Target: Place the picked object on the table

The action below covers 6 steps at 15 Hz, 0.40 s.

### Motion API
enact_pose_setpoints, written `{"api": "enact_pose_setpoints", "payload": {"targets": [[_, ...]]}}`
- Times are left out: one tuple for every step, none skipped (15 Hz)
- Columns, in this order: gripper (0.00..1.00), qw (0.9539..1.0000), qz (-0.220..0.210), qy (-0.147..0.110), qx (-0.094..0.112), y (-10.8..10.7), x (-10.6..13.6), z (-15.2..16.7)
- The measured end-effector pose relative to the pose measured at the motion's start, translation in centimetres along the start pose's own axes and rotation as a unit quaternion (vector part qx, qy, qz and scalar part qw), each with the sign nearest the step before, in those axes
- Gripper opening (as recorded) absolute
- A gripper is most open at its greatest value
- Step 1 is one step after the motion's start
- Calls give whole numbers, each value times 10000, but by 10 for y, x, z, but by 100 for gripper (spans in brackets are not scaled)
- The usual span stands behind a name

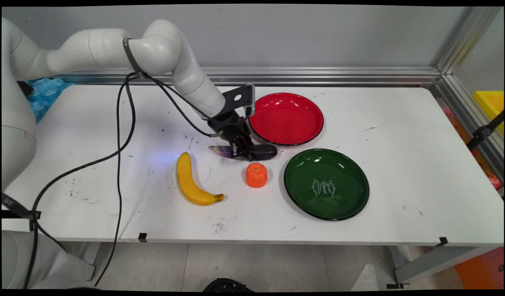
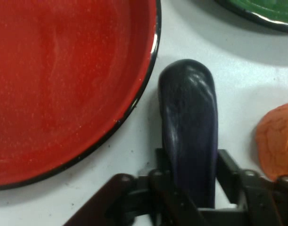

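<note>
- Two black fingers of the two-finger gripper (image 1: 240, 151) stand either side of the dark purple, glossy toy aubergine (image 1: 252, 151); in the hand view each finger (image 2: 161, 162) stands slightly apart from the aubergine's (image 2: 190, 136) flank, so the jaws are open around its middle, not pinched on it.
- The aubergine lies flat on the white tabletop (image 1: 400, 164), roughly midway between the left and right edges and a little nearer the far edge than the near one; its rounded end points toward the right edge and its pale stem end toward the left.
- Gripping across the narrow middle rather than an end seems to suit the long shape, since the weight sits evenly on both sides of the fingers.
- The round red enamel plate with a black rim (image 1: 286, 118) lies just beside the aubergine on the far side; their rims look close, and I cannot tell if they touch.
- The round dark green plate with white lettering (image 1: 327, 184) sits toward the near-right, apart from the aubergine.
- The small orange ridged toy pumpkin (image 1: 256, 175) stands just near-side of the aubergine, not touching it.
- The curved yellow banana (image 1: 191, 181) lies further toward the left edge.
- The tabletop is scuffed with dark marks; a grey wall and aluminium framing run behind the far edge and down the right side.
</note>
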State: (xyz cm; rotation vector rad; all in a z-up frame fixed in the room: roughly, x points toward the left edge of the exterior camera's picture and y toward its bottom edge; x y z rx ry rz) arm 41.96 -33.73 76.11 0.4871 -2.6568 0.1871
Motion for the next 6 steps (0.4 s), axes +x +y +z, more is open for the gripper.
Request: {"api": "enact_pose_setpoints", "payload": {"targets": [[100, 10000, -8, 9, -1, 0, 0, 1], [100, 10000, -19, 17, 0, 0, 1, 1], [100, 10000, -30, 24, 2, -1, 1, 1], [100, 10000, -37, 30, 4, -1, 2, 1], [100, 10000, -47, 35, 8, -2, 2, 1], [100, 10000, -49, 37, 10, -3, 4, 1]]}}
